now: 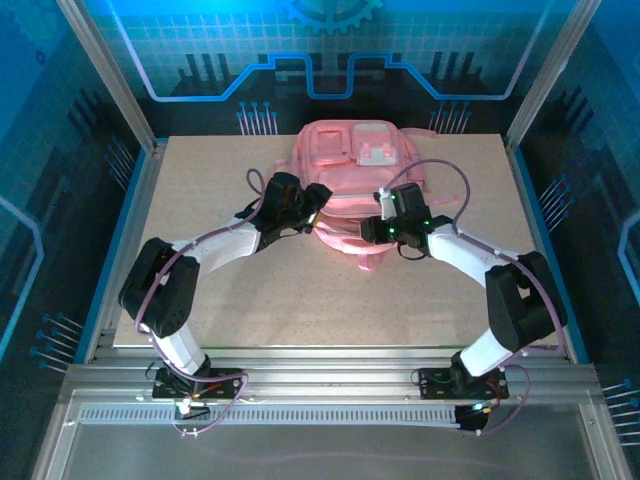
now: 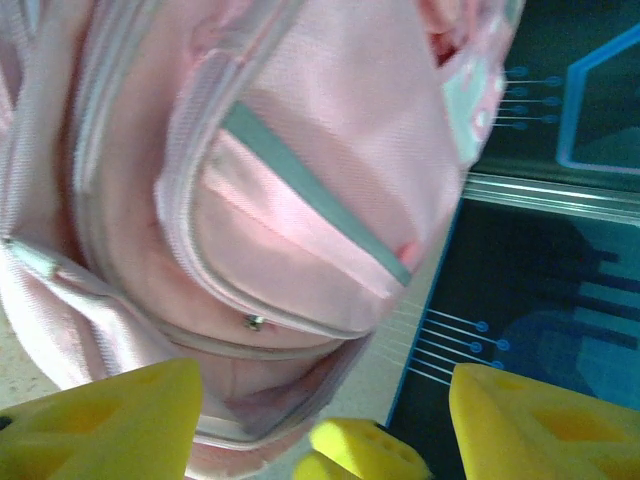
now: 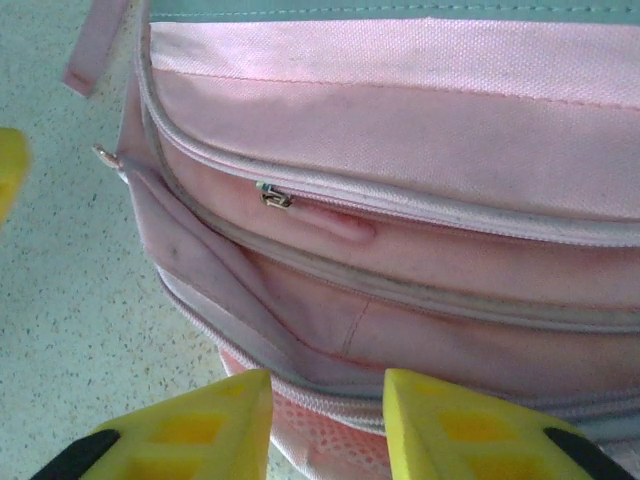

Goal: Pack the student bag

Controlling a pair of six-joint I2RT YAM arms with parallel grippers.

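The student bag (image 1: 350,165), a big soft pink backpack with a whitish front patch, lies at the back middle of the table. My left gripper (image 1: 312,210) is at its near left corner. In the left wrist view that gripper (image 2: 325,385) is open, yellow fingers wide apart, with the student bag (image 2: 300,200) and a zip pull (image 2: 255,321) just ahead. My right gripper (image 1: 378,222) is at the bag's near right side. In the right wrist view it (image 3: 328,385) is part open at the zipped rim and pink mesh of the student bag (image 3: 400,120).
Pink straps (image 1: 362,252) trail from the bag toward the near side. The bare tabletop (image 1: 300,295) stretches in front of the bag. Metal frame rails (image 1: 320,375) run along the near edge, and blue panels close the back and sides.
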